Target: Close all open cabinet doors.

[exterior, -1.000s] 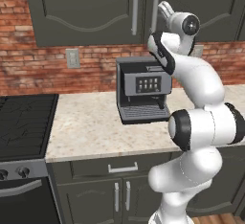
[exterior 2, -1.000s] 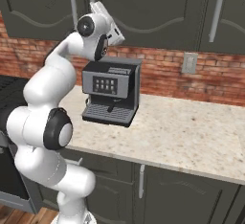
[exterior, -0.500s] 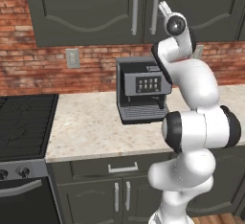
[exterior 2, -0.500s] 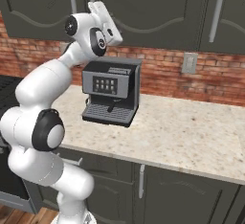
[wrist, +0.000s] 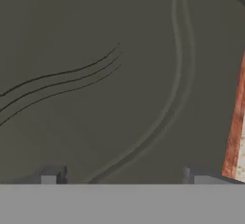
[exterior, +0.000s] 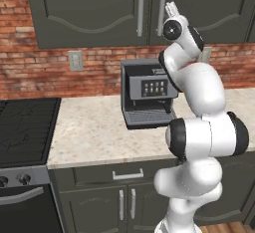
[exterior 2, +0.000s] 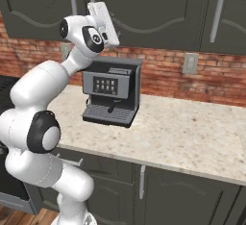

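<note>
Two cabinet doors [exterior: 99,10] hang above the coffee machine [exterior: 147,97] in the left base view, their silver handles [exterior: 141,5] running vertically, and the gripper [exterior: 172,9] is raised against the right one. From the right base camera, the door [exterior 2: 158,7] lies straight ahead of the hand, flush as far as I can judge. Up close, the fingertips [wrist: 50,176] stand apart, empty, facing arched moulding. No writing is readable anywhere.
</note>
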Controlling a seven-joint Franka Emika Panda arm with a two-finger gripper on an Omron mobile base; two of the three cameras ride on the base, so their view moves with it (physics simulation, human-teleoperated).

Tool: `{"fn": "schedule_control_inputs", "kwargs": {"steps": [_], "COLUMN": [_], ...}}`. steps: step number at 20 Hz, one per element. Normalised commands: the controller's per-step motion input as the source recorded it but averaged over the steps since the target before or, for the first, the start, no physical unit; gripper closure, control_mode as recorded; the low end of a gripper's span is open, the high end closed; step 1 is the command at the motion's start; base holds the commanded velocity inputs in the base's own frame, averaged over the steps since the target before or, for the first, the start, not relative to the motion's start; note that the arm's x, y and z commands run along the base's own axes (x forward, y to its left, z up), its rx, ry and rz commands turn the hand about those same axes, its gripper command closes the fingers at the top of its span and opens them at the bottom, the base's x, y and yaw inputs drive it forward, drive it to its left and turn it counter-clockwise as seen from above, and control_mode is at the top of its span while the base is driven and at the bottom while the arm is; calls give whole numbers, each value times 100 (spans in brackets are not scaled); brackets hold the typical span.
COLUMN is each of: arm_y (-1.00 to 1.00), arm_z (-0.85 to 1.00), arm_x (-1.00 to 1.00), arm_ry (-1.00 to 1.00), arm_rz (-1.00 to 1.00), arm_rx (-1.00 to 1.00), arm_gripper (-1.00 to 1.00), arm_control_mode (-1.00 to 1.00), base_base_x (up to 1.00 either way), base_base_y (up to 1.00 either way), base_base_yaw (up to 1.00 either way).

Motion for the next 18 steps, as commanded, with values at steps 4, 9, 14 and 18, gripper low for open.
{"fn": "schedule_control_inputs", "kwargs": {"steps": [4,9,14,18], "arm_y": [-25,-22,-16,-13], "arm_z": [19,25,19,4], "arm_x": [-48,-52,-57,-67], "arm_ry": [0,0,0,0], "arm_rz": [0,0,0,0], "arm_rx": [16,14,5,0], "arm_gripper": [-100,-100,-100,-100], "arm_control_mode": [-100,-100,-100,-100], "base_base_x": [0,0,0,0], "base_base_y": [0,0,0,0], "base_base_yaw": [0,0,0,0]}}
